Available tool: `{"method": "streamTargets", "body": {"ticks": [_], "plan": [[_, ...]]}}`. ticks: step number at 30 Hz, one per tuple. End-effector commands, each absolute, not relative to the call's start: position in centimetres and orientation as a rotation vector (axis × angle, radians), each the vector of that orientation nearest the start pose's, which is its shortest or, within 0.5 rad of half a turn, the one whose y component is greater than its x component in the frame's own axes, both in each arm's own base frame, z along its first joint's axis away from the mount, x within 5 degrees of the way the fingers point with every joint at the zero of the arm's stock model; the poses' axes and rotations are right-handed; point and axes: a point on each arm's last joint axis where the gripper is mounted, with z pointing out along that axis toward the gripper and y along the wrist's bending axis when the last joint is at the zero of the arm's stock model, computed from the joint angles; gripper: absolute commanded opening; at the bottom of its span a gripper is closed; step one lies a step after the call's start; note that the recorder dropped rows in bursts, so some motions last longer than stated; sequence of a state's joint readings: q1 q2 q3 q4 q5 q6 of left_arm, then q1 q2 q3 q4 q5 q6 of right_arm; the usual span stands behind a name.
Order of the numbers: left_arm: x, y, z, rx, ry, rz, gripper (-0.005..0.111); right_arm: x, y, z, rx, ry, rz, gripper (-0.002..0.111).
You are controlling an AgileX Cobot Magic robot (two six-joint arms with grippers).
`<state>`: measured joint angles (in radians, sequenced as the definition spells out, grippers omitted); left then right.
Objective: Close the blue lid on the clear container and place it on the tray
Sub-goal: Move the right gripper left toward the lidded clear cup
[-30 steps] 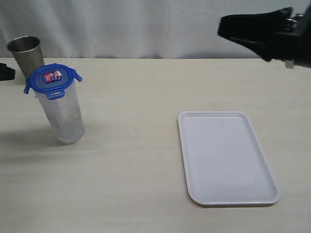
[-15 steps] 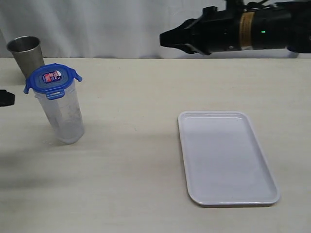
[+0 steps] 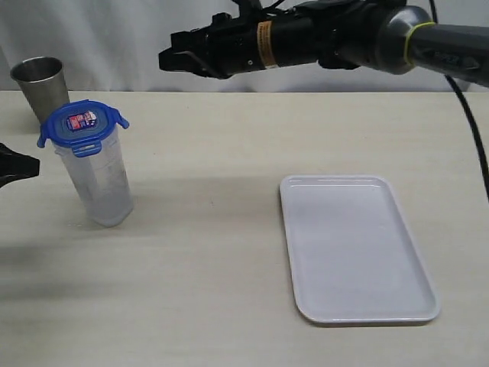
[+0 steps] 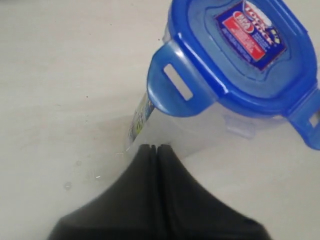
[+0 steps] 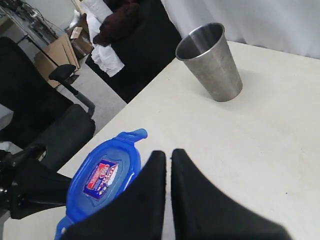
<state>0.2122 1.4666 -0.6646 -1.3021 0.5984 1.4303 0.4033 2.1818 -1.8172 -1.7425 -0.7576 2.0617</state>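
1 lid (image 3: 80, 122) atop 1 container (image 3: 105, 191), 9 o'clock; 1 cup (image 3: 42, 84) 10; 1 tray (image 3: 355, 245) 4. L gripper (image 4: 157, 149), R gripper (image 5: 168, 155) clamped, empty.

**Robot arms on either side of the clear container (image 3: 103, 191)**

The right arm (image 3: 344, 34) was held horizontal, high above the container and to its right. The right gripper (image 3: 163, 60) pointed toward it, jaws pressed together. The left gripper (image 3: 30, 164) sat low, just left of the container, jaws likewise together.

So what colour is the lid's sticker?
The sticker is red and white, clearest in the left wrist view.
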Motion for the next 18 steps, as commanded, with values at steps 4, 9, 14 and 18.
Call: {"method": "streamTargets", "body": {"ticks": [4, 9, 14, 18], "plan": [[26.6, 0.3, 20.5, 0.192, 2.279, -0.548, 0.000, 44.4, 28.7, 21.7, -0.618, 2.003, 1.012, 0.005], [26.8, 0.5, 20.5, 0.155, 2.272, -0.526, 0.000, 43.8, 30.5, 20.3, -0.712, 1.964, 0.896, 0.005], [27.0, 0.7, 20.6, 0.135, 2.256, -0.502, 0.000, 43.3, 32.2, 19.3, -0.767, 1.921, 0.741, 0.005], [27.1, 0.9, 20.6, 0.104, 2.255, -0.480, 0.000, 42.6, 33.5, 18.3, -0.841, 1.899, 0.693, 0.005]]}}
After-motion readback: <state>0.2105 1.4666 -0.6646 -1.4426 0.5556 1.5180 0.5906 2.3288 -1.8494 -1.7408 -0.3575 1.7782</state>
